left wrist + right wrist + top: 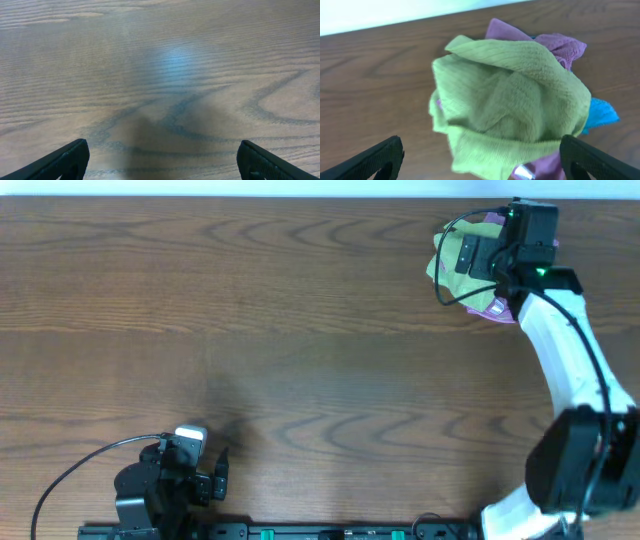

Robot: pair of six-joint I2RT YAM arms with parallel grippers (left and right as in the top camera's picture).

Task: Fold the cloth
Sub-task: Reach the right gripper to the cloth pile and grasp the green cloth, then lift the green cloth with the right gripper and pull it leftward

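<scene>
Hovering with fingers spread wide, the right tool point(480, 152) is over the green cloth point(515, 105), which is bunched on a purple cloth point(560, 47) and a blue cloth point(602, 112) at the worktop's point(250, 310) one o'clock corner. Soft, light and limp, it probably wants pinching at a loose edge. The left tool point(162, 152), also spread, rests at seven o'clock.

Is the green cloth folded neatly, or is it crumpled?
Crumpled. The green cloth lies bunched in a heap over a purple cloth and a blue cloth, with loose wrinkles and no straight folded edge.
</scene>
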